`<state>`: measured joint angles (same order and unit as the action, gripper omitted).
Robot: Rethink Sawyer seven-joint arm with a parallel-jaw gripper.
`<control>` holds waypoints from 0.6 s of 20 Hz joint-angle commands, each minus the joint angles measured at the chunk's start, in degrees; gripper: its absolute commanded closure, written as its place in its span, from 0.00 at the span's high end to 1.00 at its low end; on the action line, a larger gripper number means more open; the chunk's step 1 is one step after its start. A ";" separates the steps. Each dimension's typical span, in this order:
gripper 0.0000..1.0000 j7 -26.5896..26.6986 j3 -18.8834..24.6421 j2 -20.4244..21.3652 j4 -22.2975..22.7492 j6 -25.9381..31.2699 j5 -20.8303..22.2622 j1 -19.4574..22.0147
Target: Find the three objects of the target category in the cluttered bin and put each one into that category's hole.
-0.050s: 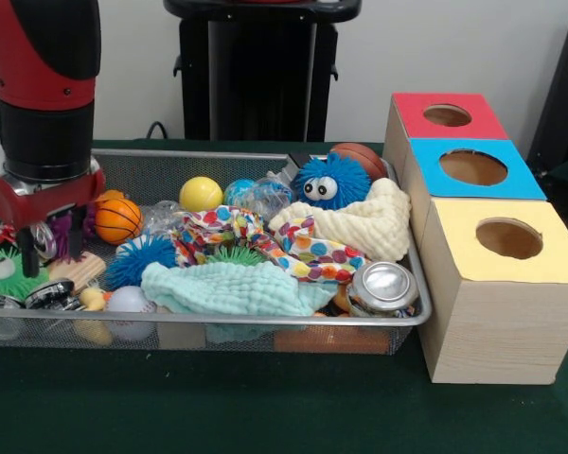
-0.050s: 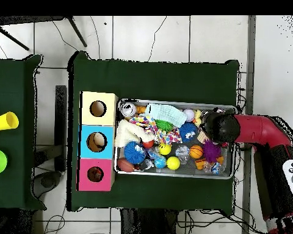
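My gripper (image 1: 52, 253) hangs low over the left end of the wire mesh bin (image 1: 265, 156), its two black fingers apart and open. A purple spiky toy (image 1: 62, 229) and a clear ring show between them; I cannot tell whether either is touched. An orange mini basketball (image 1: 117, 219) lies just right of the gripper. Three boxes with round holes stand right of the bin: red top (image 1: 412, 106), blue top (image 1: 525, 180), yellow top (image 1: 454, 219). From overhead, the arm's wrist (image 2: 221, 128) covers the gripper at the bin's right end.
The bin also holds a yellow ball (image 1: 201, 194), a blue furry ball with eyes (image 1: 329, 182), a blue spiky ball (image 1: 137, 257), a mint cloth (image 1: 227, 288), a cream cloth (image 1: 369, 222), a dotted cloth (image 1: 308, 251), a metal can (image 1: 385, 286) and a white ball (image 1: 130, 301).
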<state>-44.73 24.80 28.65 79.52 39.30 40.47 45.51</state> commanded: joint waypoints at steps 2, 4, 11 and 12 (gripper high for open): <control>1.00 -3.98 -0.85 -0.16 2.15 5.44 -2.97 -1.64; 1.00 -3.68 -0.79 0.26 2.79 5.34 -3.67 -1.79; 1.00 -2.25 1.37 -0.01 4.60 3.17 -5.87 -2.01; 1.00 -2.29 1.37 -0.40 4.44 2.73 -5.85 -2.11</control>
<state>-44.73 24.50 29.40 80.08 39.30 36.18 44.07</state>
